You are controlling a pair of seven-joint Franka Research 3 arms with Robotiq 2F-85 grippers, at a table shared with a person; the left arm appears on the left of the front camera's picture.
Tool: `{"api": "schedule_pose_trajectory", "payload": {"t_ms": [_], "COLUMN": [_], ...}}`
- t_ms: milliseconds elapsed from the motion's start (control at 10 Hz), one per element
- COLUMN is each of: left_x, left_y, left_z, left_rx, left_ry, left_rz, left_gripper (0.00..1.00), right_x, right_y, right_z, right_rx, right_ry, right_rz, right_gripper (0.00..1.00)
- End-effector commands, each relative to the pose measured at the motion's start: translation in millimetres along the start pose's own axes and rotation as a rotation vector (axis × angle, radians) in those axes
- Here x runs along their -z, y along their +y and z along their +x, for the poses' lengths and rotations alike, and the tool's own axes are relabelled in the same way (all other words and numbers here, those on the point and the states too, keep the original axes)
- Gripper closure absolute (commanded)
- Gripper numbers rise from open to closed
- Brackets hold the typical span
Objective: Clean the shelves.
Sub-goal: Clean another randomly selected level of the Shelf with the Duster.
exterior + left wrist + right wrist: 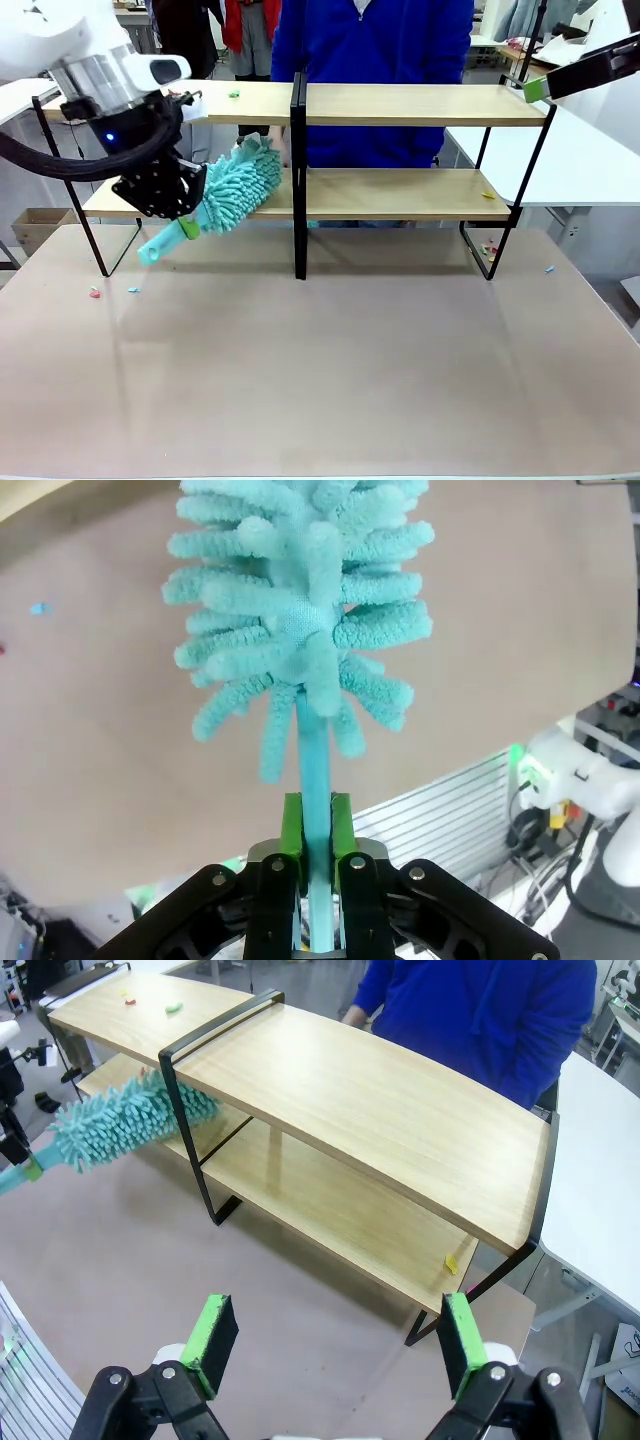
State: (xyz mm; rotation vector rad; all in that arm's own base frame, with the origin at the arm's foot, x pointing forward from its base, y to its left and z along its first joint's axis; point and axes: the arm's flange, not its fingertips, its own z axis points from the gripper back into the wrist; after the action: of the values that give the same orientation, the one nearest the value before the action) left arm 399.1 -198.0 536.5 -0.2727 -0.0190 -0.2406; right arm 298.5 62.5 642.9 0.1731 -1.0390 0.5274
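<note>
The shelves (400, 104) stand across the far half of the table, two light-wood boards in a black frame, and run diagonally through the right wrist view (380, 1100). My left gripper (186, 226) is shut on the handle of a teal fluffy duster (240, 180), whose head lies at the left half of the lower board, close to the middle post. In the left wrist view the green pads (292, 825) clamp the thin handle below the duster head (300, 610). My right gripper (335, 1338) hangs open and empty above the shelves' right end, high by the top board's right corner (535, 90).
Small coloured bits lie on the top board (233, 94), on the lower board's right end (487, 195) and on the table (95, 293). A person in blue (380, 40) stands behind the shelves. A white table (590, 150) adjoins at the right.
</note>
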Motion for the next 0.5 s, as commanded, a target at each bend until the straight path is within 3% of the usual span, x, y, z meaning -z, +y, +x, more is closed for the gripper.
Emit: {"api": "schedule_pose_trajectory", "payload": {"t_ms": [0,200,400], "left_x": [1.3,-6.4,-5.3], "left_y": [-2.5,8.0,22.2], "left_z": [10.1,2.4,1.1], "left_rx": [-0.09,-0.27,-0.399], "left_ry": [0.014,-0.038,0.034], "left_rz": [0.085,0.178,0.269], "left_gripper": [0.88,0.88,0.88], "right_x": [0.0,0.0,0.0], "right_y": [-0.2,-0.2,-0.2], "right_z": [-0.1,-0.1,-0.1], "right_rx": [0.008,0.008,0.008], "right_ry": [-0.002,-0.002,-0.002], "right_rz": [0.006,0.006,0.006], "right_gripper": [0.0,0.0,0.0]}}
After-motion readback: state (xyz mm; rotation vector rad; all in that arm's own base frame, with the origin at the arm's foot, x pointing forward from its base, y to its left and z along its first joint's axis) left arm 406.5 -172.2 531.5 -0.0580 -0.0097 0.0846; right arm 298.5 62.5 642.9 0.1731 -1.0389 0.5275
